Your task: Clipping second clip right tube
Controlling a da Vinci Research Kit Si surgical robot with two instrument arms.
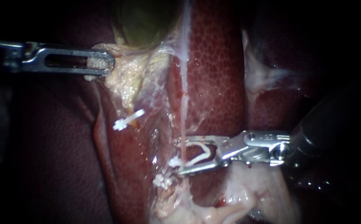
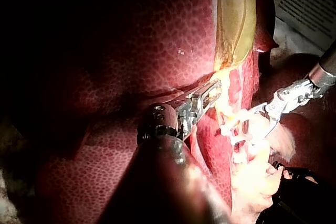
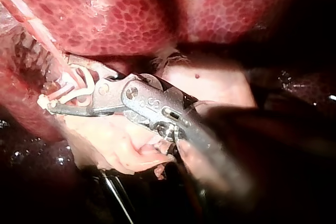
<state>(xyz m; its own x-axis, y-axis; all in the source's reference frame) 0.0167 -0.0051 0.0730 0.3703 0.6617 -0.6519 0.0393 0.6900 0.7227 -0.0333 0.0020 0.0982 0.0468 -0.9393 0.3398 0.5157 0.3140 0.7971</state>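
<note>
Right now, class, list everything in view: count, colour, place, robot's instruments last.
liver: one, dark red, background.
gallbladder: one, yellow-green, top of endoscope view.
pale tissue: one patch, cream, under gallbladder.
tube: one, pink, lying over liver.
closed clips: two, white, one left of tube, one near its lower end.
open clip: one, white, around tube.
left instrument: one, silver, jaws shut on pale tissue.
right instrument: one, silver, jaws open, holding open clip.

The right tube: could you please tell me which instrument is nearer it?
Right. The right instrument holds a clip around the right tube; the left instrument grips tissue well away.
</note>
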